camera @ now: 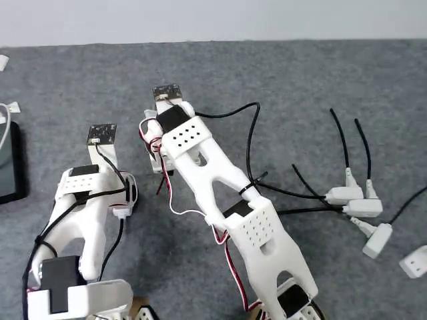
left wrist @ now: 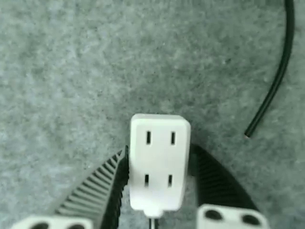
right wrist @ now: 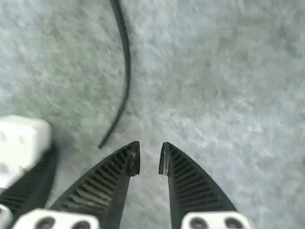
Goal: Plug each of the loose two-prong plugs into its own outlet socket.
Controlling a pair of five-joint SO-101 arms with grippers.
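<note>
L gripper (left wrist: pixel 158 151) is clamped on a white outlet block (left wrist: pixel 159 162) just above the grey mat (left wrist: pixel 71 62); the block's 2 pairs of slots face up at the wrist cam and its long axis runs straight out along the fingers. Just beyond, a loose black cord end (left wrist: pixel 248 135) lies btwn the 2 grippers, and the R gripper (right wrist: pixel 149 148) holds nothing, its tips narrowly apart. Farther off, toward the high view's right side, white plugs (camera: pixel 360 207) on black cords sit clustered, well apart from both arms.
</note>
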